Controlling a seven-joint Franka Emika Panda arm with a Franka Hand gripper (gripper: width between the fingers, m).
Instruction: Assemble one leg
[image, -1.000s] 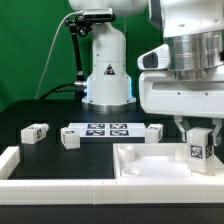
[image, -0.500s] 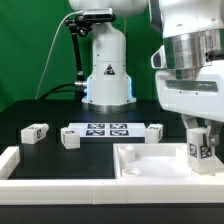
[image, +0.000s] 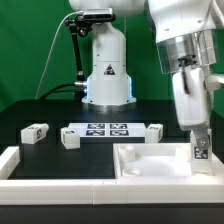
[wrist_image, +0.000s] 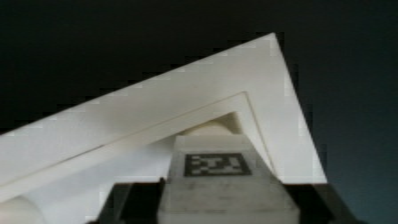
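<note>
Pincer (image: 198, 139) grasps the leg (image: 201, 154) upright at the large white piece's (image: 150, 151) raised corner edge.

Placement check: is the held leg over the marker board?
No, the held leg is at a corner of the large white piece, apart from the marker board.

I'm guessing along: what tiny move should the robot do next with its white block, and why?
Probably finish twisting the leg in: the gripper holds it upright at the raised corner of the large white piece, seemingly lined up.
</note>
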